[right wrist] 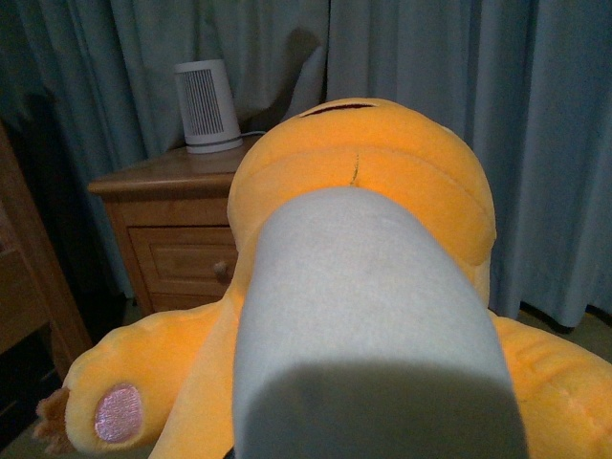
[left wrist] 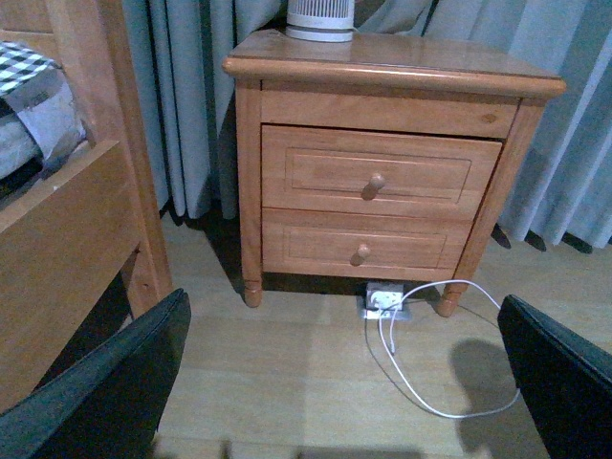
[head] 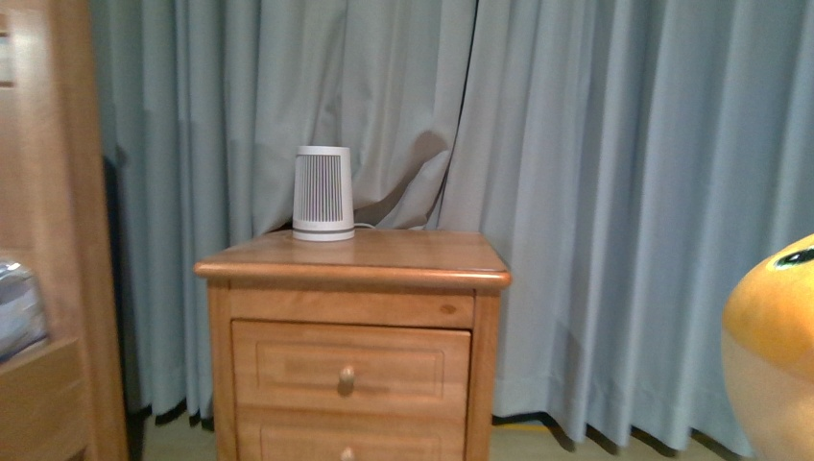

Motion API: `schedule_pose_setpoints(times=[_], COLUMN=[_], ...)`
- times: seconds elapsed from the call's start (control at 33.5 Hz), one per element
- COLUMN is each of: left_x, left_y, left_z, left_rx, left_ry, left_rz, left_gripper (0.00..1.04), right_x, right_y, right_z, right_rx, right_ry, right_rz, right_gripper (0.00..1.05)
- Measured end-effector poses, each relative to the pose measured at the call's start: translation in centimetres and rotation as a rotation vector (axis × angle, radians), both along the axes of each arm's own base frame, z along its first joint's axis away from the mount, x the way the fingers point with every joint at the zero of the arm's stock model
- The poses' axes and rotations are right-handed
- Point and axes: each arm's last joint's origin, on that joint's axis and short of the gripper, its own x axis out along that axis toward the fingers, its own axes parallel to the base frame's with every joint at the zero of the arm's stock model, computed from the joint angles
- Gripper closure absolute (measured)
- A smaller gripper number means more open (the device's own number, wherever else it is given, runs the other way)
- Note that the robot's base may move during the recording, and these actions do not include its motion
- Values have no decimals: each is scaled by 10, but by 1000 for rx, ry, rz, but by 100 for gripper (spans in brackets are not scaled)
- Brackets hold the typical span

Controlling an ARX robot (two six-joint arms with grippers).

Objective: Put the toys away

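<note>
Plush toy, right wrist view: its pale grey-white panel fills the foreground. The rounded orange-yellow head lies behind the panel, and a limb ending in a pink paw pad is spread to one side. In the front view the toy shows at the right edge, its dark eye about level with the wooden surface and apart from it, before the blue-grey curtain. The right claw is hidden by the toy, so its opening and hold cannot be told.

The left claw has its two dark fingers spread wide with nothing between them, above the floor. The surface tops a cabinet with two knobbed drawers and carries a white slatted device at its rear. A white plug block and a looped white cable lie on the floor at the cabinet's foot. A wooden bed frame stands to the left.
</note>
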Motion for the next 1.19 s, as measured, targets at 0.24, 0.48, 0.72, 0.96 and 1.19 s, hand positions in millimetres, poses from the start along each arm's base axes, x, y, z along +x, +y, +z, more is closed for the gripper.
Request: schedule_pose_setpoints(times=[0.24,0.48,0.72,0.96,1.19], left_x=[0,0,0,0,0], left_y=[0,0,0,0,0], left_z=[0,0,0,0,0], left_rx=[0,0,0,0,0], left_ry=[-1,0,0,1,0], left_rz=[0,7,-1,1,1], left_gripper=[6,6,6,6,6], right_x=[0,0,0,0,0], right_y=[0,1,0,0,0], right_z=[0,0,0,0,0], right_rx=[0,-2,2,1,1], right_ry=[0,3,0,0,0], right_rz=[0,11,-8,-3,-3], right_gripper=[94,94,94,94,94])
